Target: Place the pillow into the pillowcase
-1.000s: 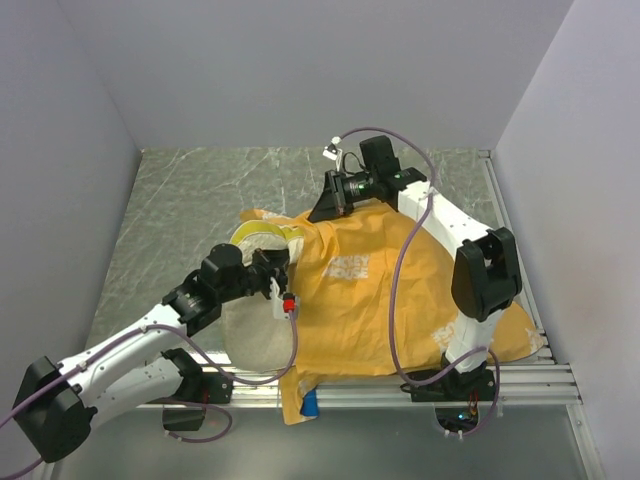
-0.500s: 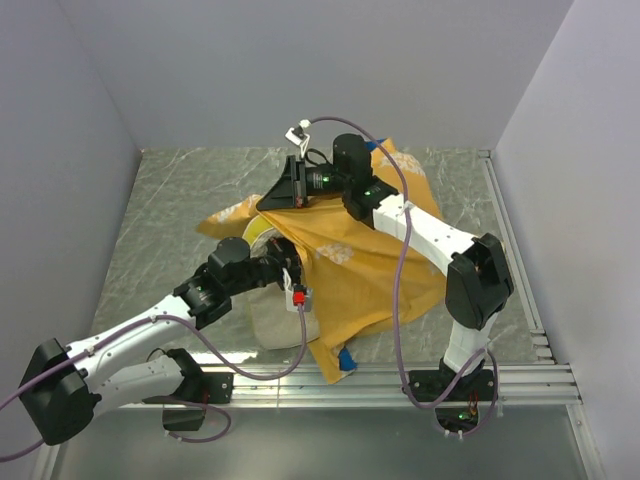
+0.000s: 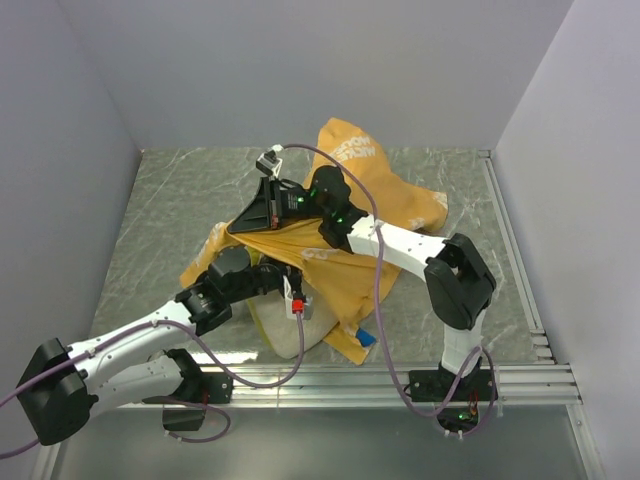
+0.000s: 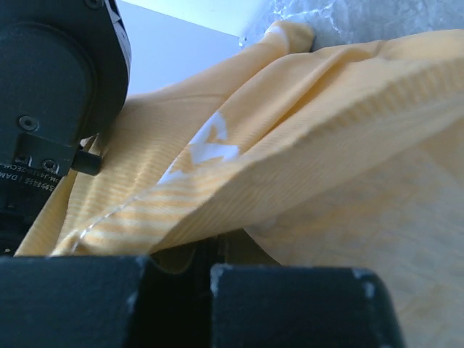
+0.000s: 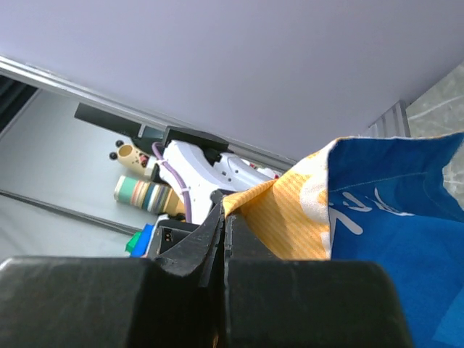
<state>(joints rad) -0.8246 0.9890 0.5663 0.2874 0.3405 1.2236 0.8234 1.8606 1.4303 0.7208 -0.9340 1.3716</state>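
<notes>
The pillowcase (image 3: 340, 272) shows its orange-yellow side, and a bit of blue shows at its near corner (image 3: 367, 338). It hangs in a tent over the table's middle. My right gripper (image 3: 234, 227) reaches across to the left and is shut on the pillowcase's edge, holding it up. In the right wrist view (image 5: 223, 210) the cloth (image 5: 290, 225) comes out of the closed jaws. The cream pillow (image 3: 285, 337) lies under the raised cloth with its near end sticking out. My left gripper (image 3: 280, 283) is at the pillow's far end, under the cloth, and looks shut on it. Cloth (image 4: 290, 130) fills the left wrist view.
The grey marbled tabletop (image 3: 165, 205) lies bare to the left and far left. A slatted metal rail (image 3: 520, 375) runs along the near edge. Grey walls close in the left, back and right. The right arm's cable (image 3: 380, 300) hangs over the cloth.
My right gripper has swung left and toward me, lifting the pillowcase's edge over the pillow. The cloth's bulk has bunched toward the far side. My left gripper has moved the pillow only a little.
</notes>
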